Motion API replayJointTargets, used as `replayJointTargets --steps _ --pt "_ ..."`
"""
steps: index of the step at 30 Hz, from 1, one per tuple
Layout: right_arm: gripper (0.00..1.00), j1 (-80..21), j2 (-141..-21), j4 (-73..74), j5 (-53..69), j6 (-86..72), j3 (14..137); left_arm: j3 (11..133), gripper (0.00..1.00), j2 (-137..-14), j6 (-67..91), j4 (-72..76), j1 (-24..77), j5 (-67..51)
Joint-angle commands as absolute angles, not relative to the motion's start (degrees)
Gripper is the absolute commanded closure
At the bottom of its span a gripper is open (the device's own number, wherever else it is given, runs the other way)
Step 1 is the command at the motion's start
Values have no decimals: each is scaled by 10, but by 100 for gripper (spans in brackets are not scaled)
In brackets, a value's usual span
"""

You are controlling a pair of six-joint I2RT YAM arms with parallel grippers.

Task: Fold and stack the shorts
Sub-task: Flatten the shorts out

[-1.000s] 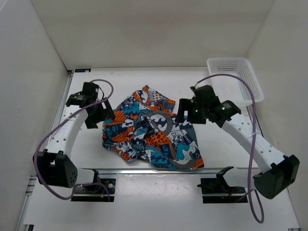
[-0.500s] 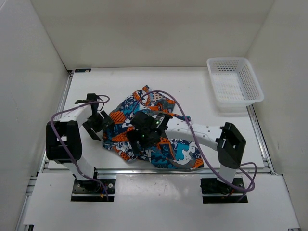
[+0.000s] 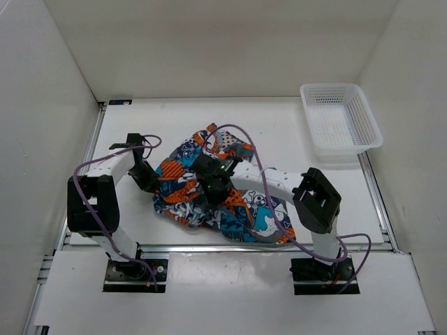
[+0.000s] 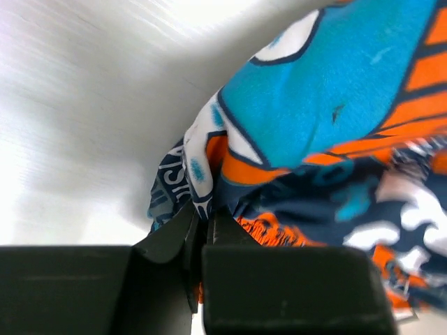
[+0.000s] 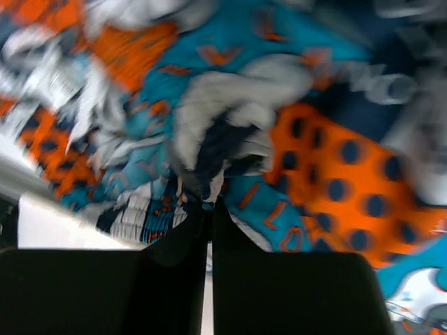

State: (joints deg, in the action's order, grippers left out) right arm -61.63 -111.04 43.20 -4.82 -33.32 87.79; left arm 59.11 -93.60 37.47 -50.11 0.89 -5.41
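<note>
**Both grippers pinch the crumpled shorts at mid-table**

From the overhead camera, the shorts (image 3: 260, 213) lie in a rumpled heap at the middle of the table (image 3: 293, 139). They are unfolded, and their orange, teal, navy and white patches are bunched in ridges. The white mesh basket (image 3: 339, 125) sits well apart from them, towards 2 o'clock, against the right wall.

The left gripper (image 3: 149, 180) is at the heap's 9 o'clock edge, its arm bent back on itself along the left side of the table. In the left wrist view the left gripper (image 4: 202, 227) has its two black fingers (image 4: 167, 241) drawn nearly together, with a navy-and-white fold of the shorts (image 4: 328, 91) caught between the tips. Behind it a teal and orange panel rises towards 1 o'clock, above the pale table (image 4: 84, 105).

The right gripper (image 3: 215, 190) is in the heap itself, a little towards 10 o'clock from its middle. Its arm stretches across the cloth from 4 o'clock, and a purple cable (image 3: 246, 137) arches over the far part of the shorts. The right wrist view is blurred, yet the right gripper (image 5: 209, 216) shows its fingers pressed together. A pucker of the shorts (image 5: 335, 167) gathers right at their tips — grey, navy and teal cloth, with orange spotted in navy towards 3 o'clock.
</note>
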Motion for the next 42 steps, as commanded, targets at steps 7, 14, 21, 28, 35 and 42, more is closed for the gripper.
replayJointTargets --steps 7,14,21,28,35,42 --pt "100 -369 -1092 513 -111 -187 1203 944 90 -954 363 -606 17 -145" --pt "100 -301 -1070 469 -41 -128 1465 1451 90 -1054 377 -709 17 -196" --pt "100 -356 -818 343 -132 -76 1006 990 90 -762 372 -579 64 -186" --pt "34 -187 -761 351 -174 -185 704 657 0 -683 462 -504 206 -177" --pt "32 -169 -772 395 -78 -241 705 846 7 -801 398 -624 205 -16" --pt "31 -353 -717 349 -2 -344 582 843 31 -852 360 -605 93 -9"
